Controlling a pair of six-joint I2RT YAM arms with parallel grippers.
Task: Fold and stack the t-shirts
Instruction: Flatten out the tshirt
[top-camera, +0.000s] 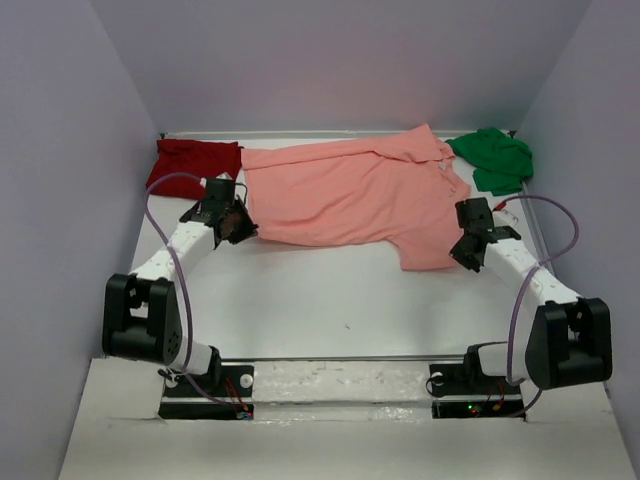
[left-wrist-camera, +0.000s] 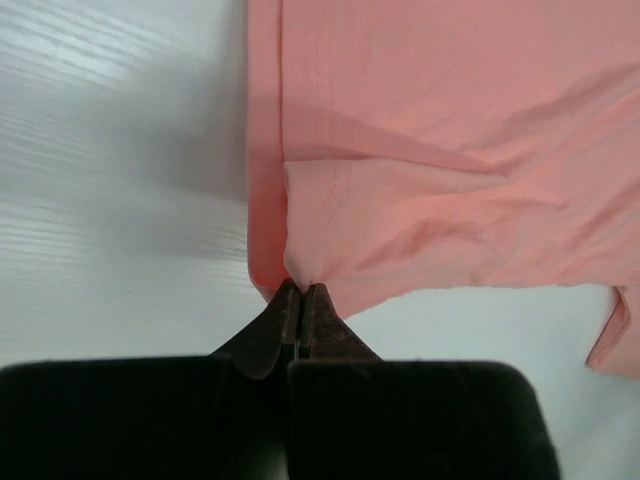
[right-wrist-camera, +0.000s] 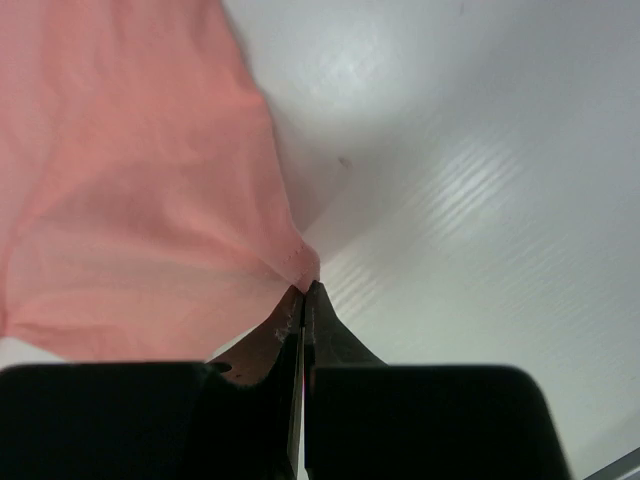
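Top external: salmon-pink t-shirt (top-camera: 350, 195), collar (top-camera: 441, 166) rightward

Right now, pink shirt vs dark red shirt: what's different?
The pink shirt lies spread out across the table; the dark red shirt is a compact bundle in the far left corner. The left gripper and right gripper each pinch an edge of the pink shirt; no gripper holds the dark red shirt. Both rest on the white table.

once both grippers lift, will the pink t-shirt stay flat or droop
Probably droop: the pink t-shirt bunches into soft folds where the left gripper pinches its edge, so it looks floppy. It would likely sag between that and the right gripper. Held only by small pinches, it might slip.
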